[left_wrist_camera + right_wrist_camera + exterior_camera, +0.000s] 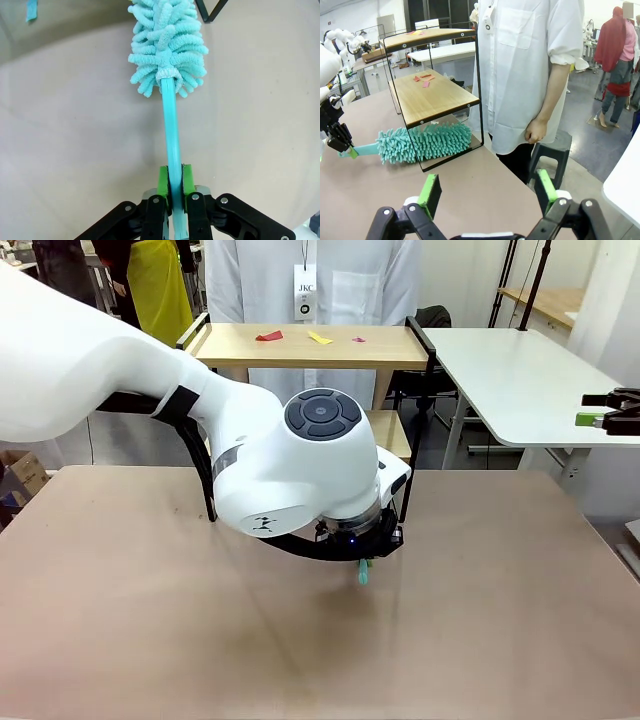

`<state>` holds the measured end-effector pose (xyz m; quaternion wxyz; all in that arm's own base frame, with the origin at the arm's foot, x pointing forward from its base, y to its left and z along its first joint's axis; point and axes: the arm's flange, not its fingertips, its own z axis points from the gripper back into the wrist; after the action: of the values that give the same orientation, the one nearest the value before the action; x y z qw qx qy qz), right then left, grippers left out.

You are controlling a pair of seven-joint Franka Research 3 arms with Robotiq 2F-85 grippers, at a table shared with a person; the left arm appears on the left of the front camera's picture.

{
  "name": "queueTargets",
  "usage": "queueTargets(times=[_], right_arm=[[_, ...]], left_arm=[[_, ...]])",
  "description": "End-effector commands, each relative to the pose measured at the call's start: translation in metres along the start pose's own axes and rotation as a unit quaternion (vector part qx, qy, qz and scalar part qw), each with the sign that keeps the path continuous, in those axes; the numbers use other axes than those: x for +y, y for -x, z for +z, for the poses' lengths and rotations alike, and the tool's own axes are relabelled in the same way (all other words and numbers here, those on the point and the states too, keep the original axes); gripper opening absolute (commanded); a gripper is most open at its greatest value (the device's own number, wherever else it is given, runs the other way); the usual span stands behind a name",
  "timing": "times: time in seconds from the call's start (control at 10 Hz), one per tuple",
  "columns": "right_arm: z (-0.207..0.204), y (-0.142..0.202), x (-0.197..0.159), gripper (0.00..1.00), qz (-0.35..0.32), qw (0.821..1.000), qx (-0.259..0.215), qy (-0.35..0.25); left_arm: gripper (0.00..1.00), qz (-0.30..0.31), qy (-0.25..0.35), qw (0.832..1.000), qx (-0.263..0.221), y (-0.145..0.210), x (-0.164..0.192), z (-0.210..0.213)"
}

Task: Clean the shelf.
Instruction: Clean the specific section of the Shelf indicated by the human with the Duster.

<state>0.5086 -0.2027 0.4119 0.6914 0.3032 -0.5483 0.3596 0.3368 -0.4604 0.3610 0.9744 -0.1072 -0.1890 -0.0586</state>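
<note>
The shelf (436, 98) stands at the table's far edge, its top board (310, 345) carrying red, yellow and pink paper scraps (269, 336). More red scraps (423, 79) lie on the lower board. My left gripper (174, 182) is shut on the teal handle of a fluffy teal duster (167, 45). In the right wrist view the duster head (426, 142) lies on the table under the lower board, inside the black frame. In the front view the left gripper (362, 552) sits low before the shelf. My right gripper (487, 192) is open and holds nothing, off to the right (592, 411).
A person in a white shirt (520, 65) stands close behind the shelf, one hand (536, 131) hanging by a black stool (555, 145). A white side table (520, 380) lies at the right. The brown tabletop (300, 640) is bare in front.
</note>
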Motion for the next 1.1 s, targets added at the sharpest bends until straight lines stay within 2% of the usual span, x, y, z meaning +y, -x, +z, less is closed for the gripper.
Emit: queueTargets(times=[0.0,0.1,0.6,1.0], right_arm=[[-0.001,-0.003,0.0,1.0,0.002,1.0,-0.001,0.004],[-0.001,-0.003,0.0,1.0,0.002,1.0,-0.001,0.004],[-0.001,-0.003,0.0,1.0,0.002,1.0,-0.001,0.004],[-0.001,-0.003,0.0,1.0,0.002,1.0,-0.001,0.004]], left_arm=[[0.13,0.01,-0.008,1.0,0.003,0.0,0.012,0.001],[0.13,0.018,-0.011,1.0,0.014,0.002,0.021,-0.004],[0.13,0.05,-0.051,0.997,-0.009,0.003,0.061,0.015],[0.13,0.079,-0.1,0.992,-0.018,0.008,0.107,0.028]])
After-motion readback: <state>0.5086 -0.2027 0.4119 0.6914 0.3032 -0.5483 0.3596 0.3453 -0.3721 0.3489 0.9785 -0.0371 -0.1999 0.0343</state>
